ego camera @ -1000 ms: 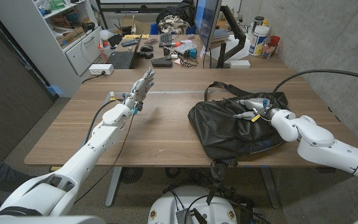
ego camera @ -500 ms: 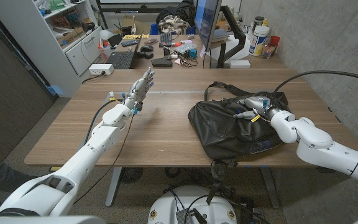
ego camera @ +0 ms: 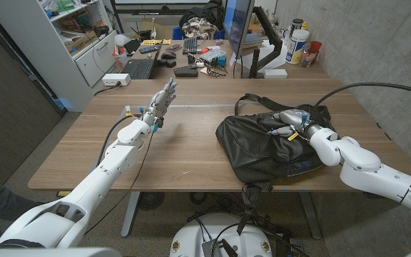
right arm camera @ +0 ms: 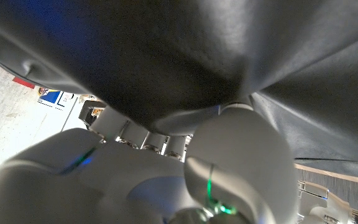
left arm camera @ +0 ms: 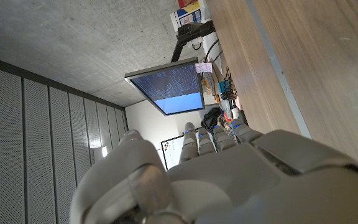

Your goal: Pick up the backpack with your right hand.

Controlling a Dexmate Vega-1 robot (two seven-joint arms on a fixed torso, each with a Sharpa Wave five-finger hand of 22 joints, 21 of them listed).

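The black backpack (ego camera: 262,150) lies slumped on the right half of the wooden table (ego camera: 184,153), one strap looped at its far side. My right hand (ego camera: 291,123) sits on the bag's upper right part, fingers curled into the fabric. In the right wrist view a fold of the backpack (right arm camera: 197,50) bulges down between the fingers and thumb of that hand (right arm camera: 166,168), which pinches it. My left hand (ego camera: 164,98) hovers over the table's far left, fingers straight and apart, holding nothing; its back (left arm camera: 229,168) fills the lower part of the left wrist view.
A cluttered desk behind the table carries a monitor (ego camera: 238,28), a keyboard (ego camera: 140,68) and small items. White shelves (ego camera: 84,36) stand at the far left, a concrete wall on the right. A backpack strap (ego camera: 252,191) hangs over the table's near edge.
My right hand has crept slightly further in over the top of the backpack. The bag and my left hand have stayed where they were.
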